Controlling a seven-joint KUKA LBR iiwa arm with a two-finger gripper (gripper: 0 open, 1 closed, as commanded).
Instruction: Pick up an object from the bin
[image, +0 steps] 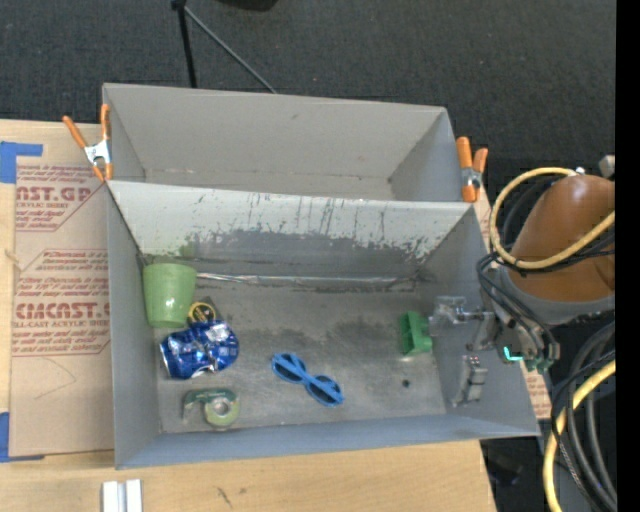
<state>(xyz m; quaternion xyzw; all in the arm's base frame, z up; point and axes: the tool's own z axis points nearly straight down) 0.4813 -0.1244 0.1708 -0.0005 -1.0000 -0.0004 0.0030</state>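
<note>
My gripper (462, 348) is at the bin's right wall, low over the floor, open, with one finger near the back and the other near the front. Nothing is between its fingers. A small green block (415, 335) stands just to the left of the gripper, apart from the fingers. Further left, in the middle of the floor, lies a blue figure-eight-shaped plastic piece (308, 379).
At the bin's left lie a pale green cup (168, 291), a crushed blue can (199, 350) and a green tape roll (212, 407). The arm with its brown cover and yellow cables hangs over the bin's right rim.
</note>
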